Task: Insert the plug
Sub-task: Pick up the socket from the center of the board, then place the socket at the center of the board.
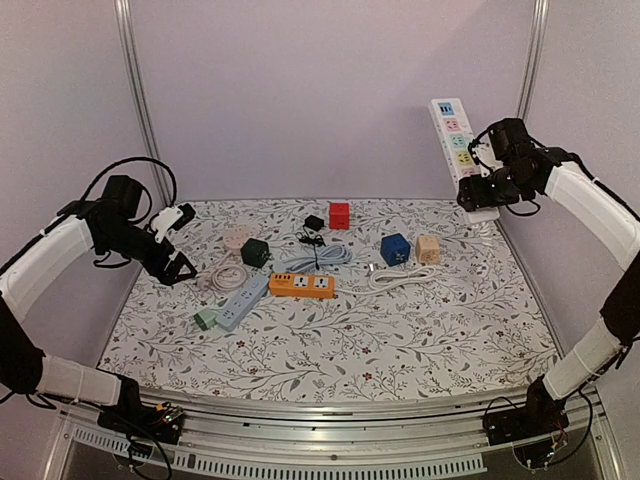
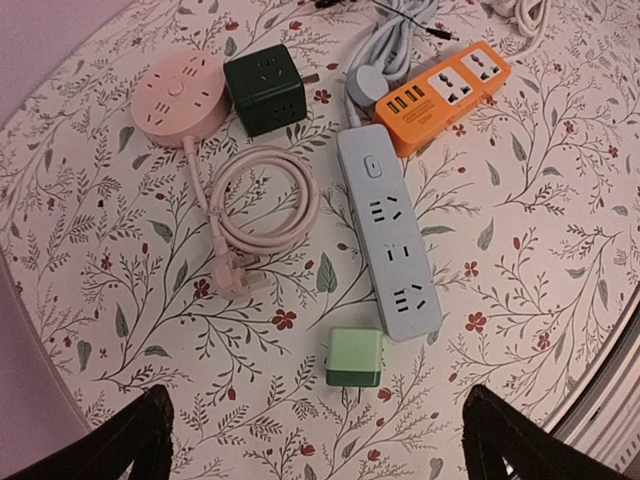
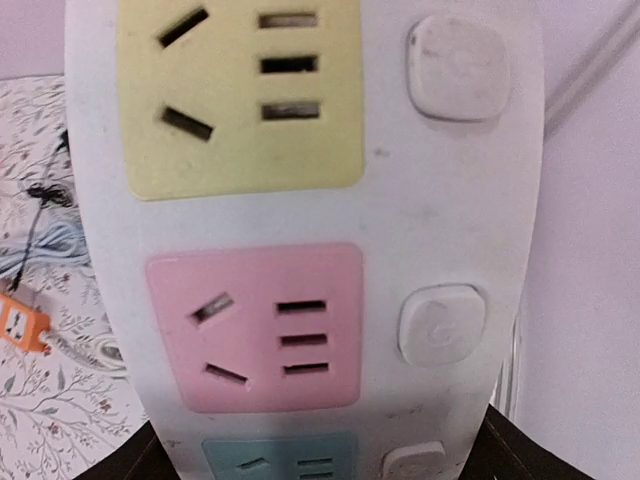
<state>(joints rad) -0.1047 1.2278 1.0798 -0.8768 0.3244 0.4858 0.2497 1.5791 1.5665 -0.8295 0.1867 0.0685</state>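
A green plug adapter (image 2: pixel 353 357) lies on the floral table, prongs toward the camera, just beside the near end of a light blue power strip (image 2: pixel 390 243); both also show in the top view, the adapter (image 1: pixel 206 318) and the strip (image 1: pixel 243 299). My left gripper (image 2: pixel 318 440) is open and empty, hovering above the adapter; in the top view it (image 1: pixel 178 265) is at the table's left. My right gripper (image 1: pixel 480 195) is shut on the lower end of a white power strip (image 1: pixel 452 135) with coloured sockets, held upright high at the back right. That strip (image 3: pixel 300 200) fills the right wrist view between the fingers (image 3: pixel 505 450).
An orange power strip (image 1: pixel 301 285), a pink round socket (image 2: pixel 177 95) with coiled cable, a dark green cube (image 2: pixel 264 92), a blue cube (image 1: pixel 395 248), a beige cube (image 1: pixel 428 248), a red cube (image 1: pixel 339 215) and a white cable (image 1: pixel 400 277) lie across the table's middle and back.
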